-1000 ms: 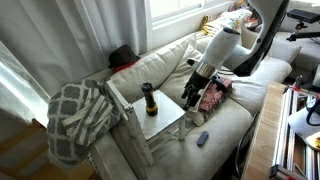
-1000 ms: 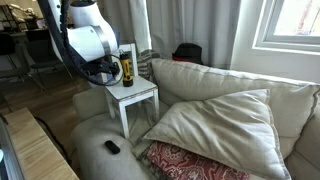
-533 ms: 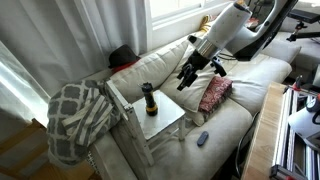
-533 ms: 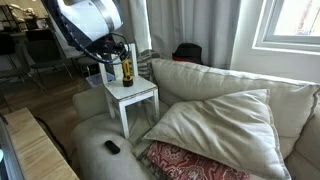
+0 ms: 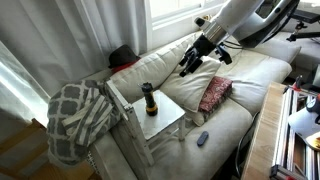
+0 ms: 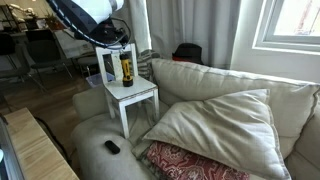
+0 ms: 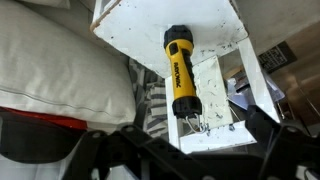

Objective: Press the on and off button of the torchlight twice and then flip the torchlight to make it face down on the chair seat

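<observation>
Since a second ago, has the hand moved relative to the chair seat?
Yes. The hand has lifted upward, farther above and away from the chair seat.

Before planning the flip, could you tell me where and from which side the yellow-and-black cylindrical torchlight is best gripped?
Probably mid-barrel. The torchlight stands upright on the pale wooden chair seat, leaving its round sides exposed. I would come in level from the side of the cream sofa, where the open gripper hangs, one finger on each side.
</observation>
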You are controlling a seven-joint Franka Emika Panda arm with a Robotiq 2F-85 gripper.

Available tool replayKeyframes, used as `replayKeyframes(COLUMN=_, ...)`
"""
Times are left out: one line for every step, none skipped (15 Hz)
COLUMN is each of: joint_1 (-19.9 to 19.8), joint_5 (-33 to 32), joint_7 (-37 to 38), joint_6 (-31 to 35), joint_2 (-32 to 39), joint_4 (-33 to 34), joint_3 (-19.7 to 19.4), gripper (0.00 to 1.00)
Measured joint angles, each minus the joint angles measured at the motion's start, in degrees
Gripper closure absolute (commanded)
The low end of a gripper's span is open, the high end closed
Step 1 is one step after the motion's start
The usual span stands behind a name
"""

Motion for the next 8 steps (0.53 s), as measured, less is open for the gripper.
replayKeyframes(joint_1=-0.16, joint_5=-1.25, joint_7=1.24, joint_6=0.71, joint_2=-0.77, joint_4=0.0, joint_3=-0.21, gripper=0.0)
replayKeyframes(joint_1=-0.33, joint_5=-2.56, joint_7=2.55, joint_6=1.49, joint_2=-1.59, joint_4=-0.01, joint_3=-0.46, gripper=0.0)
replayKeyframes(joint_1=-0.42, joint_5=-3.86, joint_7=3.95, joint_6=2.0, joint_2=-2.39, joint_4=0.0, joint_3=-0.75, gripper=0.0)
replayKeyframes(joint_1=-0.48, joint_5=-4.79, joint_7=5.03, joint_6=2.35, joint_2=-3.13, joint_4=0.0, joint_3=-1.0, gripper=0.0)
replayKeyframes(joint_1=-0.52, joint_5=-5.18, joint_7=5.54, joint_6=2.47, joint_2=-3.68, joint_4=-0.02, joint_3=-1.13, gripper=0.0)
replayKeyframes(joint_1=-0.53, joint_5=-5.28, joint_7=5.72, joint_6=2.49, joint_2=-3.97, joint_4=-0.03, joint_3=-1.16, gripper=0.0)
replayKeyframes(joint_1=-0.53, joint_5=-5.31, joint_7=5.8, joint_6=2.49, joint_2=-4.12, joint_4=-0.05, joint_3=-1.16, gripper=0.0)
replayKeyframes(joint_1=-0.53, joint_5=-5.32, joint_7=5.83, joint_6=2.49, joint_2=-4.18, joint_4=-0.07, joint_3=-1.16, gripper=0.0)
